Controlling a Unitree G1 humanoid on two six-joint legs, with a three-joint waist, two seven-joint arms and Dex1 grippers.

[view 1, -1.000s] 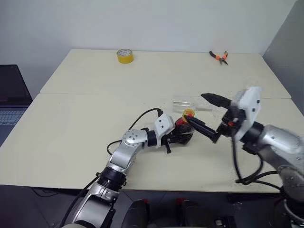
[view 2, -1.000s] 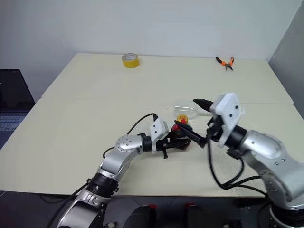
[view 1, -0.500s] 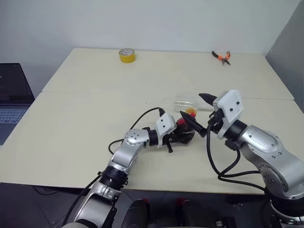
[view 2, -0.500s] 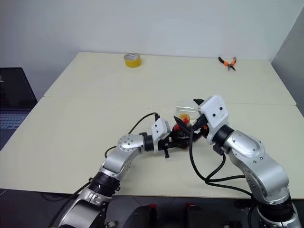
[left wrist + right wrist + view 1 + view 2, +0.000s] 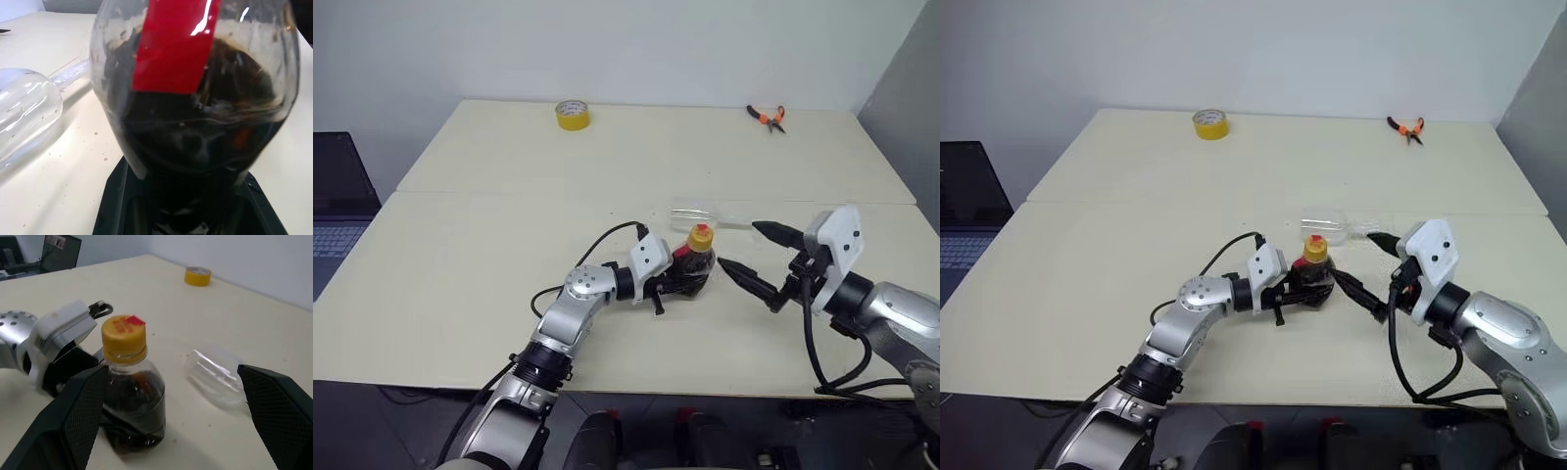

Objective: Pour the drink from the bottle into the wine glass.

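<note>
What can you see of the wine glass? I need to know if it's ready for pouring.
The wine glass is clear, with a rounded bowl and thin stem. It lies on its side on the table, empty, just behind the bottle and apart from it. Its stem points toward the robot's right. Nothing holds it: the left pincer grips the bottle, and the right pincer is open nearby.
</note>
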